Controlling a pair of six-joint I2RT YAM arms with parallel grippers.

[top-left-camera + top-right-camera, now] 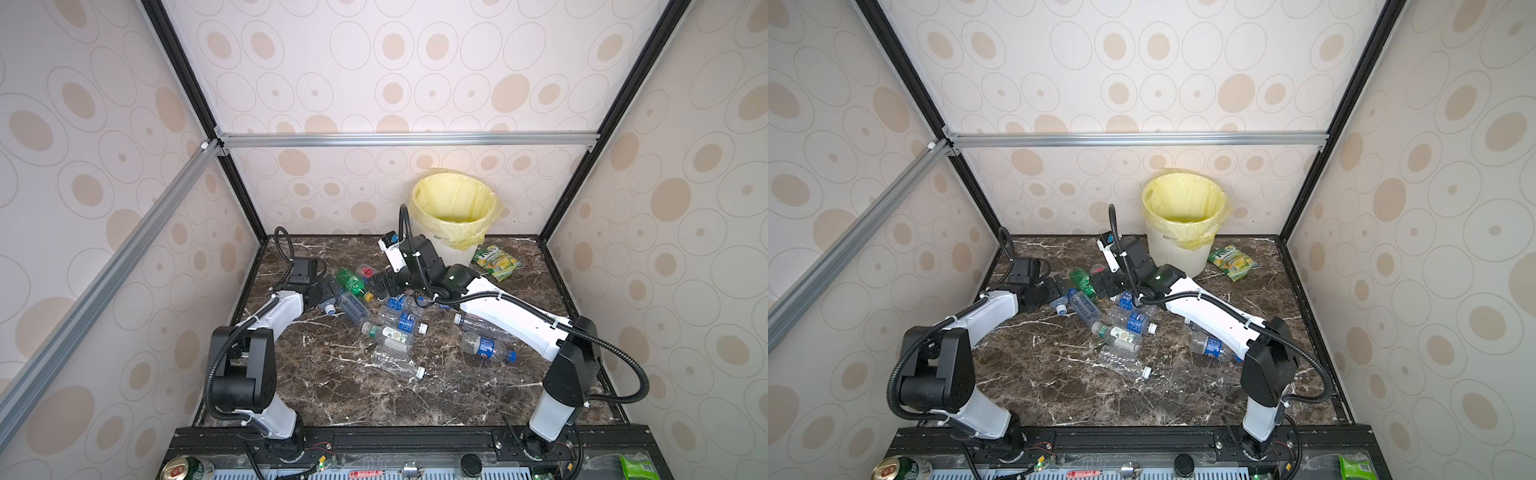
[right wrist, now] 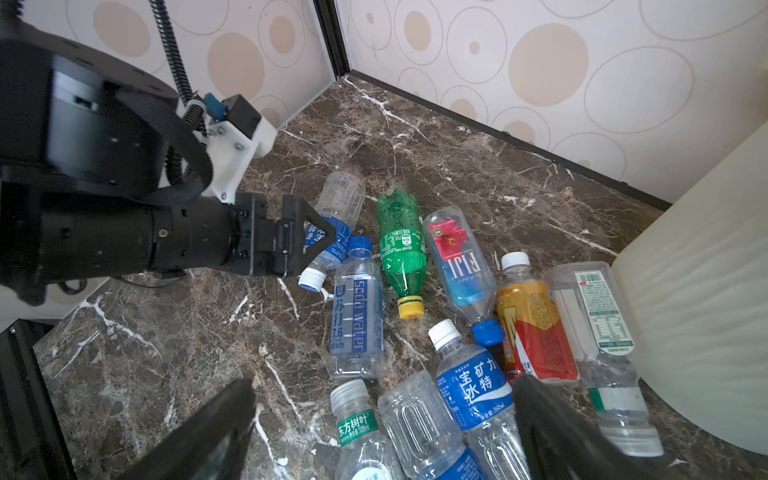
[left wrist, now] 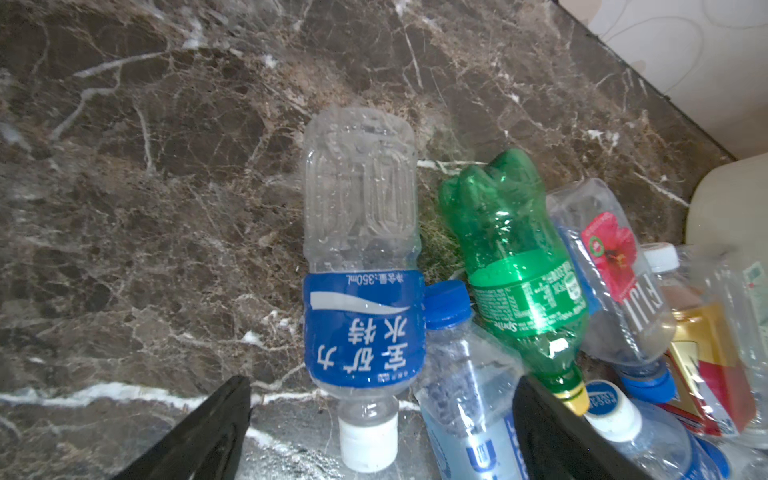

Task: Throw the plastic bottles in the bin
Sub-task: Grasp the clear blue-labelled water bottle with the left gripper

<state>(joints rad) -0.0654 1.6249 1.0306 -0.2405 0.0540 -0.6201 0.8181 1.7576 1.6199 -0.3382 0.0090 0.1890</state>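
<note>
Clear, green and orange plastic bottles point(image 2: 357, 316) beside white bin point(image 2: 706, 270); left end effector point(image 3: 384, 386) and right end effector point(image 2: 386, 382) wide, empty.

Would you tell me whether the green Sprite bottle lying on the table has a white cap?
No, the green Sprite bottle carries a yellow cap, plain in the right wrist view.

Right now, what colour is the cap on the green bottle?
Yellow. The green bottle lies on its side and its cap shows best in the right wrist view.

The right arm point(image 1: 498, 307) partly covers, it seems, several plastic bottles point(image 1: 478, 326), and the edge crops the drink can point(image 1: 187, 468).
</note>
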